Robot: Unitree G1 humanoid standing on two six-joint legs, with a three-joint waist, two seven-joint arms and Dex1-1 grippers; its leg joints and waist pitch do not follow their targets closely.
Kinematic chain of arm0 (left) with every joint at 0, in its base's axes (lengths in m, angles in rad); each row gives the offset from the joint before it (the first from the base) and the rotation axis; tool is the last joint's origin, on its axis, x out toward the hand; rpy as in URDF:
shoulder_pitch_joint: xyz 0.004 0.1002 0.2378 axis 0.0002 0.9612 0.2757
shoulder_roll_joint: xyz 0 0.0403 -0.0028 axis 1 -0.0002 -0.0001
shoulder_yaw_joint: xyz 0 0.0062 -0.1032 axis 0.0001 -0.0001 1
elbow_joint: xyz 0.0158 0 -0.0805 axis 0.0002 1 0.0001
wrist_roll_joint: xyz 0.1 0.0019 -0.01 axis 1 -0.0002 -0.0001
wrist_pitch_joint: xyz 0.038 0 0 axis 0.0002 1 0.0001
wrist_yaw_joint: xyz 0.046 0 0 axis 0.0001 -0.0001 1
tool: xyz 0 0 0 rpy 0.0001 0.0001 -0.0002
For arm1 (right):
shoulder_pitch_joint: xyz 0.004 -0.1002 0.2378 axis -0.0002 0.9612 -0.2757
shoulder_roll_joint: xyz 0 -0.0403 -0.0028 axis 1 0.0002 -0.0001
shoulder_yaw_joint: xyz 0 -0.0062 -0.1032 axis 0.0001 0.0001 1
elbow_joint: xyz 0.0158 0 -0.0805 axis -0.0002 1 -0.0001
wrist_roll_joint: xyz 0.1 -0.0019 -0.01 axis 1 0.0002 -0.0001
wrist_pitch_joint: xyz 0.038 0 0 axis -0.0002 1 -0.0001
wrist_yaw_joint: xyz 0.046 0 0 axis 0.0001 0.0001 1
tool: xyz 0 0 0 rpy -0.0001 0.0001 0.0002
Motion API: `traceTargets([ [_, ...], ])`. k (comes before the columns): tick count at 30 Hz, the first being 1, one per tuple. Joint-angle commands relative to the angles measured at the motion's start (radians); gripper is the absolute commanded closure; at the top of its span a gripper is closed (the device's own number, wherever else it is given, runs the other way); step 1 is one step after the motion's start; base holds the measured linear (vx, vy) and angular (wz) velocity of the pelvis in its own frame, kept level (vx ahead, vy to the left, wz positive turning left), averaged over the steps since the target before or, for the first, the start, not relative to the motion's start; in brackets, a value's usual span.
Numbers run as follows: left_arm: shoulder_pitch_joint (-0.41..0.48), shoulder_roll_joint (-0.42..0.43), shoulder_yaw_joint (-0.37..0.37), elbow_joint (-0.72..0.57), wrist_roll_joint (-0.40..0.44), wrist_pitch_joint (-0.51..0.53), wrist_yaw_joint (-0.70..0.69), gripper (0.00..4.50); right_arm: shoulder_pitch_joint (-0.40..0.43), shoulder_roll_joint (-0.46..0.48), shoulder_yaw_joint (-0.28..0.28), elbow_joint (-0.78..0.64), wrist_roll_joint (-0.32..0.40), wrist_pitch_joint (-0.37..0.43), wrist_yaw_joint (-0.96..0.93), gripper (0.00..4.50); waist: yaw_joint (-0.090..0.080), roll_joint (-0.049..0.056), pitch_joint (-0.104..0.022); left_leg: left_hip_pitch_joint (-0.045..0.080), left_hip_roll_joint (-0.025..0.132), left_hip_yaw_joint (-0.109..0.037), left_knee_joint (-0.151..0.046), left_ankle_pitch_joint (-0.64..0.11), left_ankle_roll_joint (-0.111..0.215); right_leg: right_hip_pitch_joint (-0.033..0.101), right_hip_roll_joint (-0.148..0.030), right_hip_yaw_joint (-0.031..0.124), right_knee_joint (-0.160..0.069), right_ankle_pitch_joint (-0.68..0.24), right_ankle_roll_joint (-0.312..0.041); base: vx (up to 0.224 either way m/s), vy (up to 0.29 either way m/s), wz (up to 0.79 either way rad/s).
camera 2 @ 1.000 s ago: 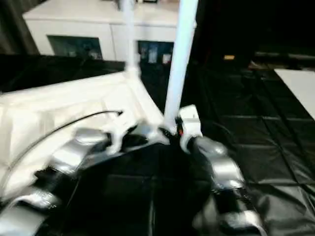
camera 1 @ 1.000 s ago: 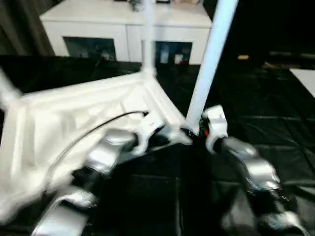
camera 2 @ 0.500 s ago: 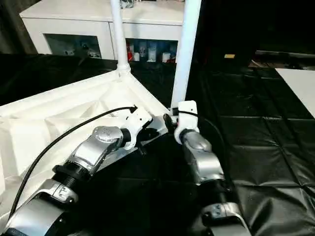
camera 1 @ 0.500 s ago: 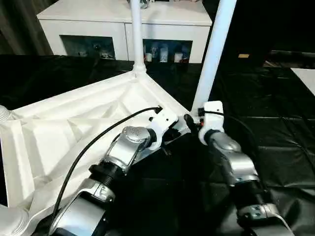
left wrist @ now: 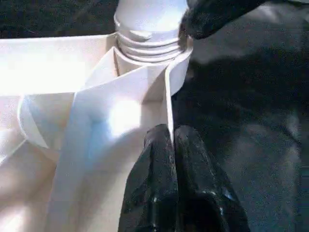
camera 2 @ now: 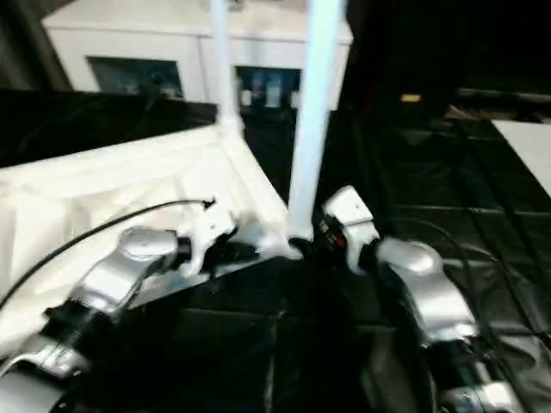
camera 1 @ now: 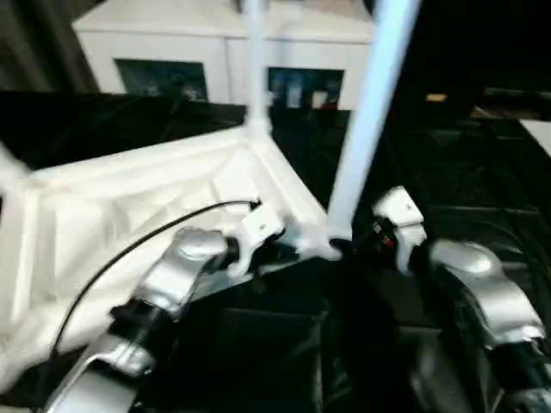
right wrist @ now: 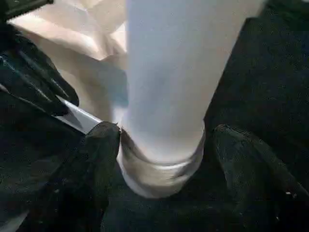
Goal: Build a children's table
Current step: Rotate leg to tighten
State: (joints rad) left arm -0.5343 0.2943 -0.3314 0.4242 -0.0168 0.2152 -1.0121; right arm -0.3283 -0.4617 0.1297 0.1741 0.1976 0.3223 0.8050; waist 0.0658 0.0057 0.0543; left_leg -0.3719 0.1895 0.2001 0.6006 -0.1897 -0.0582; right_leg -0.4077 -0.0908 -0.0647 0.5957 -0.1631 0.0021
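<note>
Lying underside-up on the black sheet, the white plastic ribbed tabletop (camera 1: 146, 198) carries at least three upright white tube legs, near (camera 1: 366, 120) and far (camera 1: 255, 60); left gripper (left wrist: 173, 145) pinches its rim, right gripper (right wrist: 159, 145) spread around the near leg's base.

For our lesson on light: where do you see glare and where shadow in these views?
Left wrist view: glare whitens the tabletop beside the left pincer. Right wrist view: the leg darkens toward its base. Left eye view: highlights on the right forearm.
</note>
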Motion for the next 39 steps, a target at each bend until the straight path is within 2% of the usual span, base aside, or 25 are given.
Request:
traceTargets([
  [1, -0.002, 0.017, -0.018, -0.07, -0.035, -0.035, -0.067, 4.5, 0.013, -0.029, 0.006, -0.033, 0.033, -0.003, 0.042, 1.2, 0.001, -0.007, -0.063, 0.02, 0.044, -0.021, -0.078, -0.249, 0.041, 0.044, -0.054, 0.043, -0.07, -0.284, -0.223, 0.0, 0.0, 0.0],
  [4, 0.005, 0.029, -0.024, -0.085, -0.042, -0.032, -0.096, 4.5, 0.022, -0.04, 0.016, -0.049, 0.041, 0.002, 0.066, 1.2, 0.001, -0.008, -0.063, 0.021, 0.045, -0.02, -0.079, -0.262, 0.035, 0.043, -0.056, 0.045, -0.073, -0.296, -0.214, 0.0, 0.0, 0.0],
  [5, 0.009, 0.036, -0.028, -0.093, -0.046, -0.033, -0.112, 4.5, 0.026, -0.045, 0.021, -0.057, 0.043, 0.004, 0.078, 1.2, 0.001, -0.008, -0.063, 0.017, 0.044, -0.021, -0.079, -0.253, 0.035, 0.045, -0.056, 0.044, -0.072, -0.294, -0.212, 0.0, 0.0, 0.0],
  [8, 0.015, 0.047, -0.033, -0.105, -0.05, -0.031, -0.135, 4.5, 0.033, -0.053, 0.026, -0.069, 0.042, 0.01, 0.099, 1.2, 0.002, -0.008, -0.065, 0.017, 0.044, -0.021, -0.078, -0.239, 0.036, 0.044, -0.056, 0.044, -0.07, -0.281, -0.211, 0.0, 0.0, 0.0],
  [10, 0.029, 0.066, -0.043, -0.133, -0.066, -0.022, -0.197, 4.5, 0.05, -0.081, 0.05, -0.089, 0.027, 0.017, 0.156, 1.2, 0.007, -0.006, -0.065, 0.017, 0.045, -0.021, -0.078, -0.23, 0.037, 0.046, -0.056, 0.044, -0.069, -0.275, -0.212, 0.0, 0.0, 0.0],
  [13, 0.03, 0.072, -0.045, -0.139, -0.069, -0.02, -0.207, 4.5, 0.061, -0.098, 0.066, -0.097, 0.026, 0.019, 0.18, 1.2, 0.016, -0.006, -0.066, 0.018, 0.045, -0.02, -0.077, -0.22, 0.043, 0.044, -0.055, 0.045, -0.066, -0.244, -0.221, 0.0, 0.0, 0.0],
  [17, 0.028, 0.075, -0.046, -0.138, -0.07, -0.022, -0.204, 4.5, 0.062, -0.098, 0.075, -0.087, 0.025, 0.021, 0.178, 1.2, 0.018, -0.006, -0.065, 0.018, 0.045, -0.02, -0.078, -0.229, 0.035, 0.045, -0.056, 0.045, -0.066, -0.256, -0.221, 0.0, 0.0, 0.0],
  [19, 0.028, 0.076, -0.045, -0.139, -0.07, -0.021, -0.205, 4.5, 0.062, -0.095, 0.076, -0.087, 0.026, 0.029, 0.18, 1.3, 0.018, -0.006, -0.065, 0.018, 0.045, -0.021, -0.078, -0.234, 0.032, 0.045, -0.056, 0.045, -0.067, -0.267, -0.217, 0.0, 0.0, 0.0],
  [20, 0.028, 0.076, -0.045, -0.139, -0.07, -0.021, -0.205, 4.5, 0.062, -0.095, 0.076, -0.087, 0.026, 0.029, 0.18, 1.54, 0.018, -0.007, -0.065, 0.018, 0.044, -0.021, -0.078, -0.234, 0.032, 0.045, -0.056, 0.045, -0.068, -0.271, -0.215, 0.0, 0.0, 0.0],
  [25, 0.031, 0.079, -0.039, -0.145, -0.066, -0.017, -0.211, 4.5, 0.063, -0.094, 0.074, -0.093, 0.035, 0.046, 0.196, 1.79, 0.018, -0.005, -0.067, 0.017, 0.045, -0.021, -0.077, -0.217, 0.034, 0.046, -0.055, 0.044, -0.064, -0.242, -0.219, 0.0, 0.0, 0.0],
  [31, 0.03, 0.082, -0.041, -0.142, -0.064, -0.014, -0.208, 4.5, 0.065, -0.09, 0.071, -0.092, 0.044, 0.055, 0.189, 1.81, 0.02, -0.006, -0.068, 0.018, 0.045, -0.021, -0.076, -0.213, 0.036, 0.048, -0.056, 0.044, -0.062, -0.23, -0.227, 0.0, 0.0, 0.0],
  [33, 0.029, 0.08, -0.038, -0.138, -0.062, -0.013, -0.2, 4.5, 0.062, -0.079, 0.064, -0.085, 0.044, 0.053, 0.174, 1.81, 0.019, -0.006, -0.067, 0.018, 0.045, -0.021, -0.076, -0.217, 0.034, 0.047, -0.056, 0.044, -0.063, -0.237, -0.225, 0.0, 0.0, 0.0],
  [35, 0.01, 0.045, -0.018, -0.08, -0.039, 0.018, -0.112, 4.5, 0.025, 0.007, 0.028, -0.003, 0.013, 0.05, 0.024, 1.82, 0.014, -0.006, -0.066, 0.015, 0.043, -0.021, -0.077, -0.227, 0.024, 0.046, -0.056, 0.043, -0.065, -0.26, -0.222, 0.0, 0.0, 0.0],
  [36, 0.003, 0.033, -0.012, -0.062, -0.033, 0.022, -0.084, 4.5, 0.016, 0.024, 0.023, 0.018, 0.003, 0.052, -0.012, 1.82, 0.008, -0.009, -0.062, 0.016, 0.039, -0.02, -0.078, -0.249, 0.013, 0.043, -0.054, 0.041, -0.072, -0.309, -0.211, 0.0, 0.0, 0.0],
  [37, -0.011, 0.007, -0.002, -0.027, -0.02, 0.035, -0.026, 4.5, -0.005, 0.07, 0.005, 0.061, -0.013, 0.053, -0.099, 1.82, 0.007, -0.007, -0.062, 0.021, 0.038, -0.022, -0.078, -0.263, 0.0, 0.041, -0.056, 0.041, -0.075, -0.354, -0.199, 0.0, 0.0, 0.0],
  [39, -0.033, -0.034, 0.014, 0.018, -0.005, 0.063, 0.059, 4.5, -0.037, 0.141, -0.028, 0.118, -0.021, 0.066, -0.226, 1.83, 0.0, -0.005, -0.062, 0.019, 0.036, -0.022, -0.078, -0.271, -0.006, 0.038, -0.055, 0.041, -0.075, -0.368, -0.196, 0.0, 0.0, 0.0],
])
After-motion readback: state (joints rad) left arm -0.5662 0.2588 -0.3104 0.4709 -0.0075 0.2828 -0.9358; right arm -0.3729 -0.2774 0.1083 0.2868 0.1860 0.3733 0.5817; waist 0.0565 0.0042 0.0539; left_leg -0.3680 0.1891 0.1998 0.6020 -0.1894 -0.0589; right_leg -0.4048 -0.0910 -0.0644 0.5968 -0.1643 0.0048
